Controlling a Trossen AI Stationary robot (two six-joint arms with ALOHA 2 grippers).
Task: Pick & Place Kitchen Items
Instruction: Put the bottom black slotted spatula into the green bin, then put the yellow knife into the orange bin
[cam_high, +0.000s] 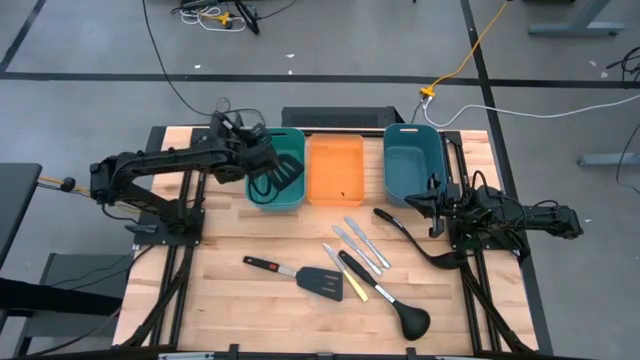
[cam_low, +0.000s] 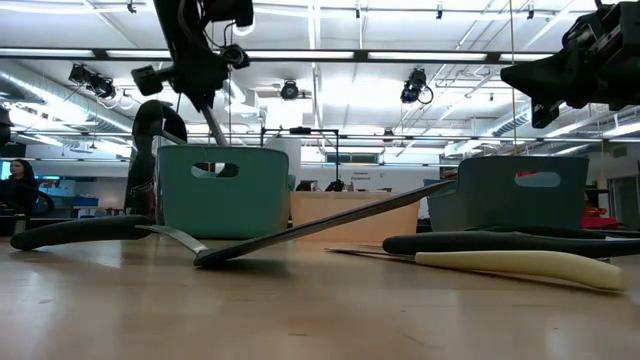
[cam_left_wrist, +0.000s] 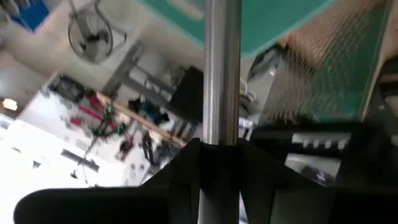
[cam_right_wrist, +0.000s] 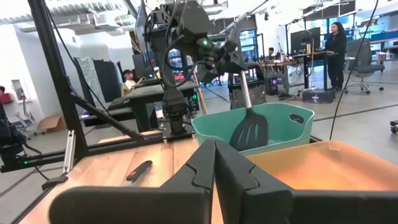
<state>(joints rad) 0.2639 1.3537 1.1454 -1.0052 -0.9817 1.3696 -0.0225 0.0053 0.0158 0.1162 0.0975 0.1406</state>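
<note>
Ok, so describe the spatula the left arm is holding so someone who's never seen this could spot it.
Find the row of three bins at the table's far edge and take the leftmost, the light teal bin. The left gripper holds a black slotted spatula over it, head hanging down into the bin. The other slotted spatula lies flat on the table.

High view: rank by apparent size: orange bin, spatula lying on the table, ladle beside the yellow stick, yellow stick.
1. Orange bin.
2. Spatula and ladle: about alike, not ranked.
3. Yellow stick, smallest.
</note>
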